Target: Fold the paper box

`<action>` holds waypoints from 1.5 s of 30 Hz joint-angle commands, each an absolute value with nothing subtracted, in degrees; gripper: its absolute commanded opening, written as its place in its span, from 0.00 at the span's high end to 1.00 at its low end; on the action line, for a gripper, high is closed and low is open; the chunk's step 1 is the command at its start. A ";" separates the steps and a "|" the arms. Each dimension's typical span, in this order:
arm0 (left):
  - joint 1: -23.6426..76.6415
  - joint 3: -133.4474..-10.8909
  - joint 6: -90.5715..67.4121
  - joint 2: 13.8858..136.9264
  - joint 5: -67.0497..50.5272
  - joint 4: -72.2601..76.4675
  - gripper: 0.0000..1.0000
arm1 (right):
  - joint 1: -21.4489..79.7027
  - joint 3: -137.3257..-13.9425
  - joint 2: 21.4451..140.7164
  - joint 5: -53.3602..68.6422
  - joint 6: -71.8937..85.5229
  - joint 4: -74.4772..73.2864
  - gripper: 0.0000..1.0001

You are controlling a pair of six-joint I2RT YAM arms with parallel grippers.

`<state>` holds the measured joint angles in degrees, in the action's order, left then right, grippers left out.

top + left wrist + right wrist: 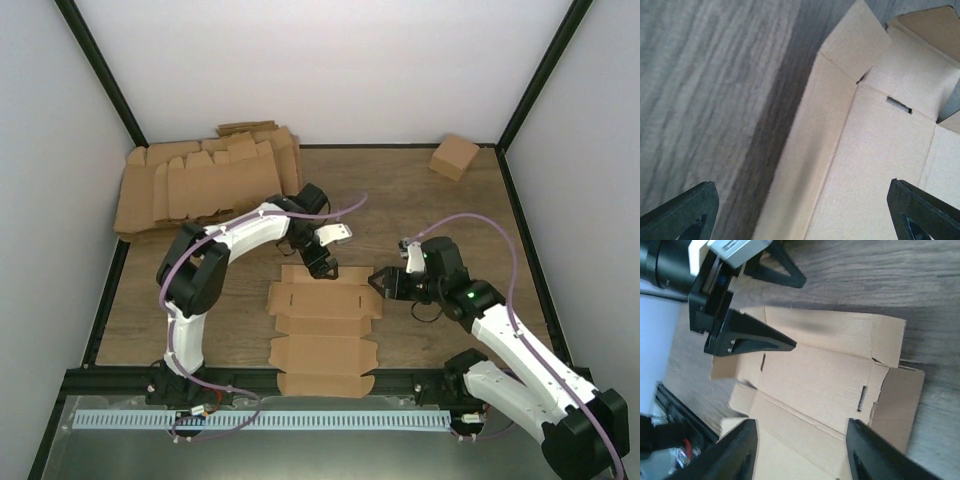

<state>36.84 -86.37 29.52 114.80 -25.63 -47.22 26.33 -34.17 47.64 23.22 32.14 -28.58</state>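
Note:
The paper box (322, 330) lies as a flat brown blank with notched flaps on the wooden table, between the two arms. My left gripper (325, 268) hangs over its far edge, jaws wide open. In the left wrist view the far strip of the paper box (875, 165) is slightly raised between the open left gripper (805, 220). My right gripper (379, 281) is at the blank's right edge. Seen from the right wrist, the right gripper (802, 455) stands open above the paper box (825, 375), holding nothing. The left gripper's fingers (755, 340) also show there.
A thick pile of brown cardboard blanks (200, 180) lies at the back left. A small cube-like brown carton (454, 156) stands at the back right. Black frame rails (523, 230) and white walls border the table.

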 commanded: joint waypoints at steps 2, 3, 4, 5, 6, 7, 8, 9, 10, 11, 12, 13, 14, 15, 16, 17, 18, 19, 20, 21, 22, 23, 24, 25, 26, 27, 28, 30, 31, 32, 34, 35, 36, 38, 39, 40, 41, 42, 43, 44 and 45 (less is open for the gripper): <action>38.78 -82.18 27.45 113.31 -28.71 -42.67 0.06 | 25.80 -34.80 47.77 26.66 31.52 -27.90 0.64; 38.84 -81.51 27.39 113.48 -28.87 -42.38 0.08 | 25.83 -34.87 47.73 26.43 31.35 -27.91 0.66; 38.85 -81.05 27.31 113.66 -28.84 -42.37 0.08 | 25.84 -34.86 47.65 26.25 31.15 -27.87 0.66; 38.85 -80.65 27.30 113.98 -28.69 -42.42 0.08 | 25.84 -34.82 47.64 26.24 31.00 -27.66 0.67; 38.89 -80.38 27.66 114.47 -28.55 -42.62 0.08 | 25.84 -34.75 47.74 26.37 30.84 -27.53 0.67; 38.93 -80.38 27.97 114.99 -28.46 -43.38 0.08 | 25.84 -34.79 47.85 26.58 30.46 -27.37 0.66; 38.93 -80.49 28.28 115.38 -28.40 -43.94 0.08 | 25.84 -34.79 48.00 26.70 30.20 -27.28 0.67; 38.91 -80.58 28.54 115.67 -28.25 -44.35 0.08 | 25.84 -34.86 48.13 26.71 30.08 -27.22 0.66; 38.93 -80.52 28.87 115.91 -28.26 -44.60 0.08 | 25.84 -34.81 48.28 26.86 29.98 -27.17 0.67; 38.94 -80.57 29.29 115.99 -28.47 -44.90 0.08 | 25.84 -34.82 48.33 27.22 30.02 -27.12 0.66; 38.94 -80.74 29.72 116.22 -28.81 -45.25 0.08 | 25.83 -34.70 48.42 27.65 30.06 -27.06 0.67; 38.94 -80.88 30.13 116.46 -29.20 -45.77 0.08 | 25.84 -34.64 48.43 27.94 30.13 -26.97 0.67; 38.94 -81.09 30.46 116.82 -29.64 -46.24 0.09 | 25.84 -34.53 48.45 28.28 30.14 -26.89 0.68; 38.94 -81.38 30.68 117.12 -30.08 -46.64 0.12 | 25.91 -34.43 48.43 28.54 30.15 -26.82 0.70; 38.94 -81.76 30.98 117.54 -30.72 -47.35 0.15 | 25.85 -34.35 48.43 28.68 30.11 -26.79 0.70; 38.94 -82.19 31.28 118.32 -31.56 -48.37 0.19 | 25.84 -34.21 48.43 28.71 30.21 -26.79 0.71; 38.94 -82.96 31.69 118.97 -32.76 -49.49 0.22 | 25.84 -34.23 48.36 28.73 30.23 -26.78 0.71; 38.94 -83.31 32.10 119.56 -33.63 -50.48 0.23 | 25.84 -34.24 48.34 28.72 30.23 -26.76 0.71; 38.94 -83.46 32.20 120.02 -33.91 -51.07 0.24 | 25.84 -34.24 48.27 28.74 30.23 -26.68 0.71; 38.94 -83.57 32.23 120.20 -33.93 -51.28 0.25 | 25.84 -34.23 48.25 28.81 30.23 -26.63 0.71; 38.94 -83.58 32.19 120.30 -33.83 -51.39 0.26 | 25.84 -34.34 48.27 28.89 30.19 -26.62 0.71; 38.94 -83.65 32.16 120.43 -33.77 -51.60 0.26 | 25.86 -34.32 48.33 28.96 30.15 -26.62 0.71; 38.94 -83.81 32.18 120.41 -33.65 -51.75 0.26 | 25.84 -34.40 48.34 28.98 30.10 -26.57 0.71; 38.94 -83.91 31.98 120.42 -33.40 -51.76 0.26 | 25.84 -34.41 48.34 28.91 30.08 -26.67 0.71; 38.94 -84.05 31.79 120.27 -33.26 -51.81 0.27 | 25.82 -34.43 48.34 28.98 30.08 -26.71 0.71; 38.94 -84.29 31.75 120.10 -33.20 -51.96 0.30 | 25.84 -34.39 48.26 28.97 30.06 -26.75 0.71; 38.94 -84.55 31.79 119.92 -33.34 -52.18 0.33 | 25.80 -34.43 48.21 29.05 30.06 -26.78 0.71; 38.91 -85.08 31.93 119.50 -33.21 -52.82 0.39 | 25.84 -34.40 48.10 28.95 30.06 -26.88 0.71; 38.94 -85.22 31.84 119.23 -32.83 -53.06 0.44 | 25.84 -34.43 48.04 28.89 30.06 -26.93 0.71; 38.94 -85.48 32.01 119.00 -32.55 -53.66 0.49 | 25.84 -34.44 47.93 28.81 30.14 -26.98 0.71; 38.94 -86.14 32.34 118.48 -31.77 -54.72 0.59 | 25.84 -34.58 47.82 28.79 30.26 -26.97 0.71; 38.94 -86.28 32.14 118.11 -31.14 -54.97 0.64 | 25.82 -34.60 47.81 28.81 30.25 -26.96 0.71; 38.94 -86.34 32.00 117.75 -30.38 -55.16 0.68 | 25.86 -34.63 47.81 28.82 30.24 -26.97 0.71; 38.94 -86.31 31.70 116.79 -28.90 -55.15 0.75 | 25.84 -34.68 47.96 28.71 30.19 -26.97 0.71; 38.94 -86.21 31.47 116.16 -28.04 -55.00 0.79 | 25.84 -34.83 48.11 28.68 30.15 -26.95 0.71; 38.94 -86.09 31.03 115.46 -26.94 -54.80 0.83 | 25.84 -34.90 48.22 28.61 30.15 -26.92 0.71; 38.94 -86.29 30.38 114.88 -25.82 -54.81 0.89 | 25.84 -35.00 48.37 28.64 30.15 -26.95 0.71; 38.94 -86.80 29.97 114.27 -25.05 -55.14 0.94 | 25.88 -35.06 48.46 28.51 30.21 -26.97 0.71; 38.94 -87.24 29.64 113.48 -24.44 -55.59 0.96 | 25.83 -35.25 48.58 28.36 30.25 -26.95 0.71; 38.94 -87.57 29.39 112.49 -23.75 -55.89 0.96 | 25.84 -35.41 48.74 28.22 30.24 -26.93 0.71; 39.00 -87.81 29.10 111.29 -22.83 -55.97 0.96 | 25.84 -35.57 48.92 28.07 30.28 -26.98 0.71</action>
<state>38.79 -85.30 30.00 116.40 -26.48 -54.89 26.26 -33.87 48.53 28.32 30.65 -27.40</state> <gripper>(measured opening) 0.045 0.290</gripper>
